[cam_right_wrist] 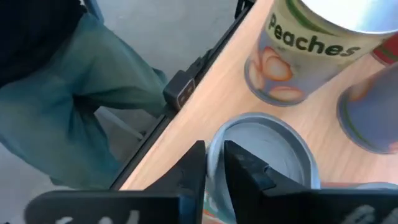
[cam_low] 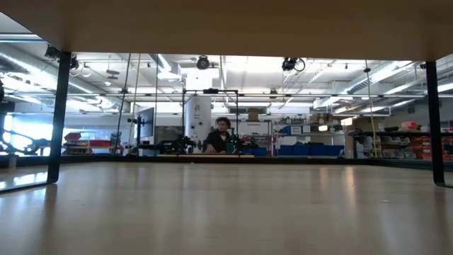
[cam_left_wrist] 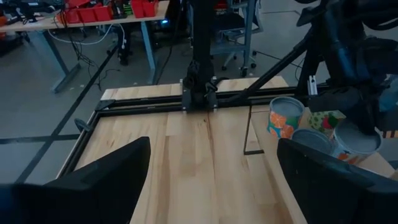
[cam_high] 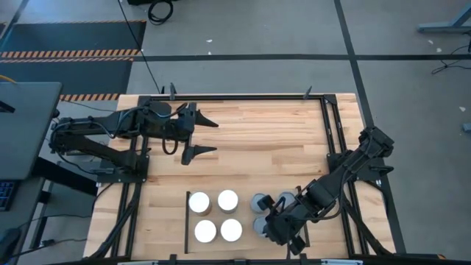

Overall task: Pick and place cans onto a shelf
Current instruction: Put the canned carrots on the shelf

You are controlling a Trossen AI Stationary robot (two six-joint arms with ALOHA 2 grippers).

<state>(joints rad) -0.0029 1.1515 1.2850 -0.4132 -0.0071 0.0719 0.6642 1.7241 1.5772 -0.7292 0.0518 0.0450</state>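
Several cans stand upright on the shelf [cam_high: 218, 216] at the table's near edge: white-topped ones [cam_high: 199, 202] on the left, grey-topped ones [cam_high: 260, 202] to their right. My right gripper [cam_high: 280, 230] [cam_right_wrist: 214, 149] is down at the nearest grey-topped can [cam_high: 261, 224] [cam_right_wrist: 267, 149], its fingers closed to a narrow gap over the can's rim. A white-topped Peaches can [cam_right_wrist: 298, 56] stands just beyond it. My left gripper [cam_high: 204, 137] [cam_left_wrist: 212, 146] waits open above the table's far left, holding nothing. My right gripper has the grey-topped can's rim [cam_right_wrist: 214, 163] between its two fingers, one finger [cam_right_wrist: 194, 168] outside the wall and the other [cam_right_wrist: 245, 171] over the top. The fingers slant down from the table's right. The can stands upright on the shelf.
Black frame rails [cam_high: 330, 147] run along the table's edges. A person's green trouser leg [cam_right_wrist: 81, 99] shows just off the table's near edge. Bare wood [cam_high: 257, 140] lies across the table's middle and far part. The right arm [cam_left_wrist: 354, 56] looms over the cans in the left wrist view.
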